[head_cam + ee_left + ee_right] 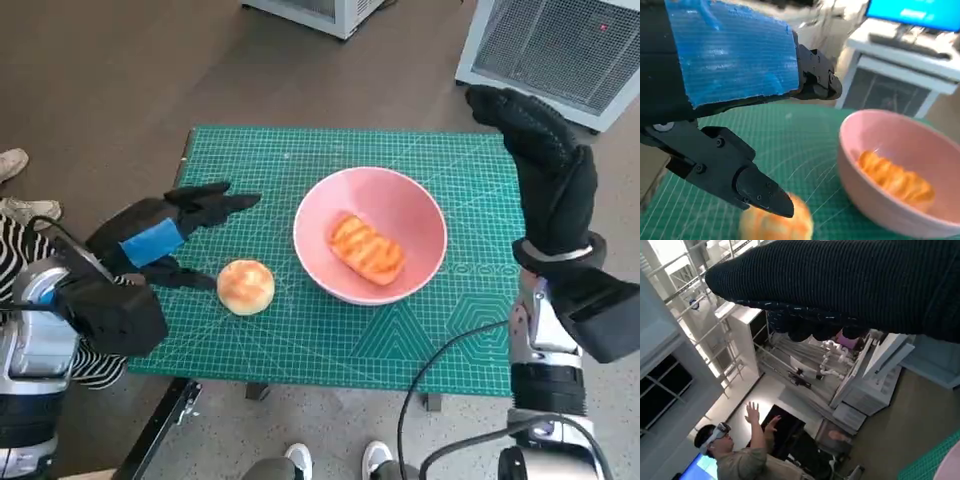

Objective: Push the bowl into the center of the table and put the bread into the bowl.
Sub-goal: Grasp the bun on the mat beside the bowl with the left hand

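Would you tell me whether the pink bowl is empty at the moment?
No. The pink bowl already holds one elongated bread, while a round bread roll sits outside it on the green mat.

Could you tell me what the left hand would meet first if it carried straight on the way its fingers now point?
Probably the pink bowl: the left hand points across the mat toward its rim. The round bread roll lies just beside that line, under the fingers; height is unclear.
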Robot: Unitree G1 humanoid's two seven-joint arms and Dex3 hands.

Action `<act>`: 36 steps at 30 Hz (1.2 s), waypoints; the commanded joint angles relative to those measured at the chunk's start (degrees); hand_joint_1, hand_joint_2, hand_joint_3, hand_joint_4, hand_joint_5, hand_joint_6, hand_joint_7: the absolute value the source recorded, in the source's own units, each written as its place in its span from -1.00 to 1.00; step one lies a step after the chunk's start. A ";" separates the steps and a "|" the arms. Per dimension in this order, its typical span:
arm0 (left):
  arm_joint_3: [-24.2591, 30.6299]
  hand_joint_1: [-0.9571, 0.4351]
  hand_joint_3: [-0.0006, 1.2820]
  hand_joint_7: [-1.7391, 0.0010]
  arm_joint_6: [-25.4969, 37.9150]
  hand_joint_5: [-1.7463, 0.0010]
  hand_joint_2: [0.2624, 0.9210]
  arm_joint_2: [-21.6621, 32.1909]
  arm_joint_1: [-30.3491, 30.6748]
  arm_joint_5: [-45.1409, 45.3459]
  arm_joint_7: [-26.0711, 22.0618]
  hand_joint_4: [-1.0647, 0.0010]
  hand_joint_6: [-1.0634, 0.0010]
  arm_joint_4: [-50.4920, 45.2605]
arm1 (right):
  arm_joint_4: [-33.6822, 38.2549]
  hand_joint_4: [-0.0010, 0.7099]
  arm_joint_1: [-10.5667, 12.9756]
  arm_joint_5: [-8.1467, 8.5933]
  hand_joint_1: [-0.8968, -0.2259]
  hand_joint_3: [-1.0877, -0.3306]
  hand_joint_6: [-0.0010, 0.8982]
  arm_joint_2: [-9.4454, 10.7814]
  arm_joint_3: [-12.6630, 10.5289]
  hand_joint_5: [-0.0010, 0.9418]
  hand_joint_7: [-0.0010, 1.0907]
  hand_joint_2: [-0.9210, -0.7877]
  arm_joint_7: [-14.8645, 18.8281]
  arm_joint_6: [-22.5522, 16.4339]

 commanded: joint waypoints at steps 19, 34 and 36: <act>-8.67 0.15 -1.00 0.98 -4.30 1.00 0.50 -8.26 -7.66 4.31 4.70 0.68 0.42 25.75 | -0.40 -0.60 0.95 0.34 -0.46 -0.11 -1.00 -1.25 -0.58 -1.00 -0.04 -1.00 1.10 0.96; -14.40 0.23 -0.99 0.97 -4.82 0.97 0.53 -12.87 -13.90 9.96 11.39 0.53 0.34 41.32 | -1.24 -0.60 1.72 0.35 -0.48 -0.10 -1.00 -2.14 -0.66 -0.99 -0.04 -1.00 1.06 0.92; -15.08 0.25 -0.99 0.96 -4.37 0.96 0.56 -13.23 -14.50 10.50 12.20 0.46 0.29 42.52 | -1.38 -0.60 1.81 0.37 -0.48 -0.10 -1.00 -2.19 -0.64 -0.99 -0.04 -1.00 1.07 0.97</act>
